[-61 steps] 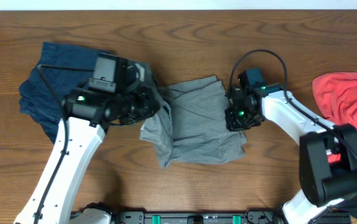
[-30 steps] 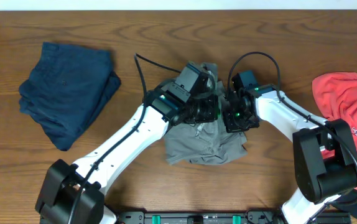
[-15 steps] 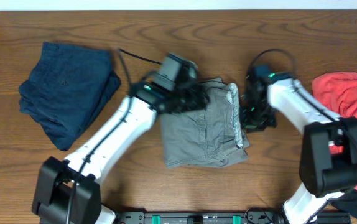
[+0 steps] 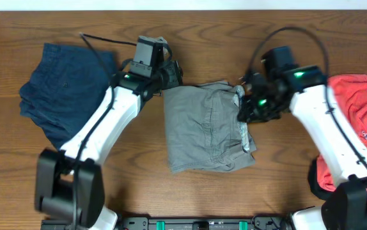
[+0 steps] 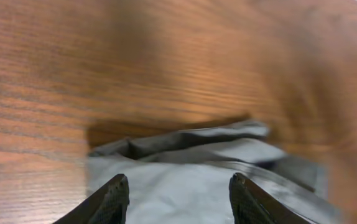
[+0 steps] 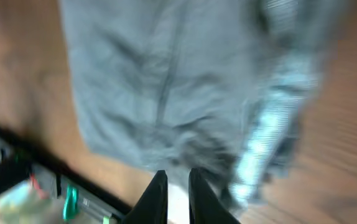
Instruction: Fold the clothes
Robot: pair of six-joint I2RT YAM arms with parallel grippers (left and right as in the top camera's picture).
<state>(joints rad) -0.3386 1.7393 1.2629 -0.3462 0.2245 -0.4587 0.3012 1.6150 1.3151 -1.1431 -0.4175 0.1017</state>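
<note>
The grey shorts [image 4: 206,131] lie folded in the middle of the table, pale waistband [image 4: 243,124] along their right edge. My left gripper [image 4: 169,73] hovers just past their upper left corner. In the left wrist view it [image 5: 177,182] is open, with only grey cloth [image 5: 185,186] below. My right gripper [image 4: 250,107] is over the waistband edge. Its fingers [image 6: 176,180] stand a narrow slit apart above the blurred shorts [image 6: 166,87], gripping nothing I can make out. The dark navy garment [image 4: 68,92] lies at left, the red T-shirt [image 4: 356,108] at right.
The table's front rail [image 4: 203,223] runs along the near edge. Cables loop above both wrists. Bare wood [image 4: 132,160] shows between the navy garment and the shorts.
The left gripper carried the shorts' left half over to the right, let go and drew back up-left. The right gripper's jaws parted slightly and it shifted over the waistband edge.
</note>
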